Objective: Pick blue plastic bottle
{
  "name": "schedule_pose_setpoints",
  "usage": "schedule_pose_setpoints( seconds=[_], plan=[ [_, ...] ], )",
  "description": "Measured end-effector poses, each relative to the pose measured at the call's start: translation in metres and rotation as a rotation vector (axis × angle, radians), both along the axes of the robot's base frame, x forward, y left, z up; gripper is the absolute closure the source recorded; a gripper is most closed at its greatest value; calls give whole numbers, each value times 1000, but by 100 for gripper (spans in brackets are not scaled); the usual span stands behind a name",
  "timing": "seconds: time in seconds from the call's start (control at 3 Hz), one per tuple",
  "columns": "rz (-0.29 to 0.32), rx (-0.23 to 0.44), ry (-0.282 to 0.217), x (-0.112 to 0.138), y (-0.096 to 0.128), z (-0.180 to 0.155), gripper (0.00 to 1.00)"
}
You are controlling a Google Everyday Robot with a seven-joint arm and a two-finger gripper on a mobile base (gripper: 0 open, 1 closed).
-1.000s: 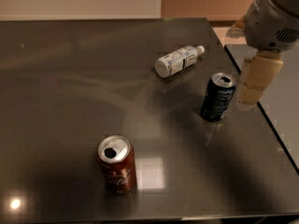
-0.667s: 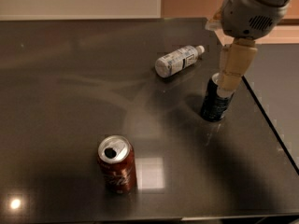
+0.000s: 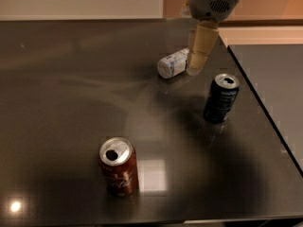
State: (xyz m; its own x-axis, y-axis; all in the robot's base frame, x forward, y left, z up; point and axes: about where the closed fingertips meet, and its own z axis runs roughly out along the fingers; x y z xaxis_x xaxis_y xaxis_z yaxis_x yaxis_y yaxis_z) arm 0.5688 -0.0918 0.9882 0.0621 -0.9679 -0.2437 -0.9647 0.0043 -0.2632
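Note:
The blue plastic bottle [image 3: 171, 64] is small and whitish with a white-and-blue label. It lies on its side on the dark table [image 3: 71, 103], toward the far right. My gripper [image 3: 194, 69] hangs down from the arm at the top and sits at the bottle's right end, covering the cap end. Whether it touches the bottle cannot be told.
A dark blue drink can [image 3: 221, 98] stands upright to the right and nearer than the bottle, close to the table's right edge. A red drink can [image 3: 118, 166] stands upright near the front. A second dark surface [image 3: 277, 84] lies past a gap on the right.
My gripper has moved left and away, from beside and above the dark blue can to the bottle's right end. The cans and the bottle have not moved.

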Motion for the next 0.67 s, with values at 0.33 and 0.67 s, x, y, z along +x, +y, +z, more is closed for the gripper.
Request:
schedule_pose_setpoints(
  seconds=[0.33, 0.67],
  plan=[
    [-16, 17, -44, 37, 11, -4, 0],
    [-47, 9, -97, 69, 8, -11, 0]
  ],
)
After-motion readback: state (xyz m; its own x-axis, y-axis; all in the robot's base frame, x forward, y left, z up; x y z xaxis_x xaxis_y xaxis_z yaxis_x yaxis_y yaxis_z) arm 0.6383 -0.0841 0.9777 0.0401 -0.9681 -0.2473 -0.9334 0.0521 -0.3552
